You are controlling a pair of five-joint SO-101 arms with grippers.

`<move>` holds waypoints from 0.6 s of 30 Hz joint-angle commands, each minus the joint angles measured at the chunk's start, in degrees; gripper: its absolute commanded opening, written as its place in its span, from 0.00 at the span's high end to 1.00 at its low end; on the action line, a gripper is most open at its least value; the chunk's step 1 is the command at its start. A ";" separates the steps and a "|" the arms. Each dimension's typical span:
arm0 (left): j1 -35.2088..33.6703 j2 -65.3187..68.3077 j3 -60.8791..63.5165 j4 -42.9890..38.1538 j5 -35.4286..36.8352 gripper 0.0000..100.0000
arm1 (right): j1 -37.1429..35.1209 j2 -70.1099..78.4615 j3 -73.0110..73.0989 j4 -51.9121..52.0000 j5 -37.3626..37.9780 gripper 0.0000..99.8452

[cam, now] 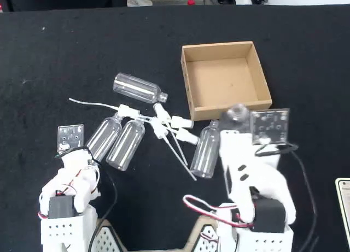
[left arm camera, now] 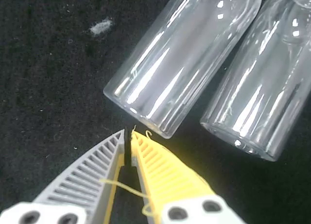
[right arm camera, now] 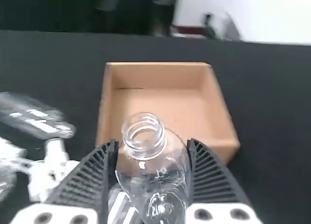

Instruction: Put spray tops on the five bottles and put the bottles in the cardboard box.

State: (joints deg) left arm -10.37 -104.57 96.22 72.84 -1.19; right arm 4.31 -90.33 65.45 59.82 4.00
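The right gripper (right arm camera: pixel 150 145) holds an uncapped bottle (right arm camera: pixel 148 190) beside the cardboard box (right arm camera: pixel 158 66).
Its fingers (right arm camera: pixel 90 178) clamp it; the left gripper (left arm camera: pixel 129 135), fingers together, sits by a lying bottle (left arm camera: pixel 180 63).

My left gripper (left arm camera: pixel 129 136): one finger pale grey, other yellow, both ribbed. My right gripper (right arm camera: pixel 153 145): black ribbed fingers, white base. Held bottle (right arm camera: pixel 151 185): clear, colourless. Lying bottles (cam: pixel 136 88): same clear plastic. Spray tops (cam: pixel 180 122): white, with thin whitish tubes. Cardboard box (cam: pixel 188 88): plain tan brown. Table (cam: pixel 54 55): matte black. My arms (cam: pixel 257 175): white shells, red wires (cam: pixel 202 205).
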 commanded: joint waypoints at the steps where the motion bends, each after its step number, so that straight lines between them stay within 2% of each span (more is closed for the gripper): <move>1: -0.22 -0.18 0.92 -0.70 0.70 0.97 | 5.54 0.22 0.40 0.35 -0.18 0.93; 5: -0.66 -0.18 1.10 -2.20 0.70 0.97 | 9.32 1.98 1.45 -0.26 -0.09 0.93; 9: -0.31 -0.18 1.10 -2.20 0.53 0.97 | 12.66 11.56 0.75 -4.57 -0.26 0.93; 14: -0.22 -0.18 1.10 -2.20 0.53 0.97 | 18.29 28.88 -2.33 -13.54 -0.44 0.93; 18: -0.22 -0.18 1.10 -2.20 0.53 0.97 | 22.07 34.86 0.04 -23.65 0.00 0.93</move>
State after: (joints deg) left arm -10.37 -104.57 96.22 71.96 -1.19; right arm 22.95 -58.42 66.59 43.65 3.91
